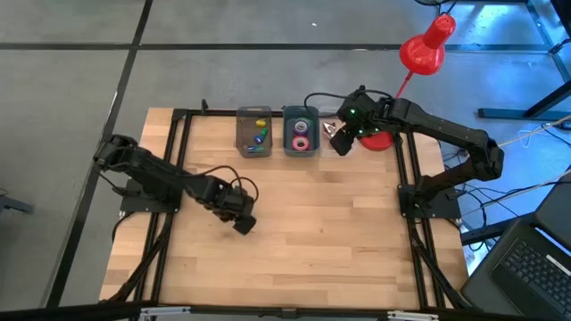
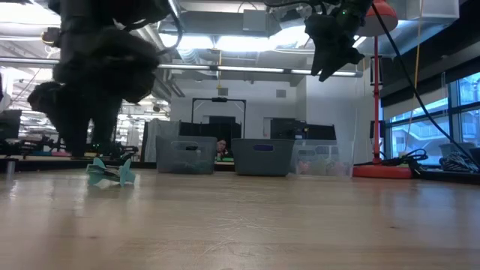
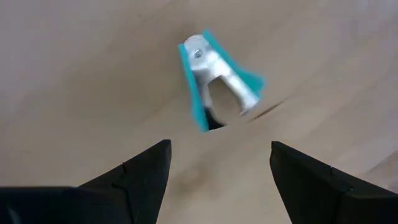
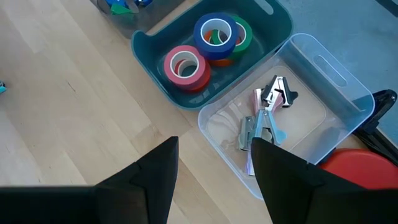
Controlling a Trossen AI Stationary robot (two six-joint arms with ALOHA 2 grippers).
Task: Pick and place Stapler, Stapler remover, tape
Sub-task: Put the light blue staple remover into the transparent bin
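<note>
A teal and silver staple remover [image 3: 217, 78] lies on the wooden table [image 1: 312, 232], also seen in the low view [image 2: 109, 173]. My left gripper [image 3: 217, 168] hangs open just above it, pointing steeply down, and hides it in the high view [image 1: 243, 223]. My right gripper [image 4: 214, 168] stands open, high over the bins at the far edge [image 1: 343, 134]. The tape rolls, red [image 4: 186, 65], blue [image 4: 214, 34], green and orange, lie in the teal bin [image 4: 155, 56]. Metal staple removers [image 4: 267, 118] lie in the clear bin [image 4: 348, 81]. I cannot make out a stapler plainly.
A grey bin [image 1: 254, 131] with small blue, green and yellow pieces stands left of the teal bin [image 1: 302, 131]. A red lamp [image 1: 426, 49] rises from its base [image 1: 379, 140] at the far right. Black frame rails [image 1: 174, 178] run along the table's sides.
</note>
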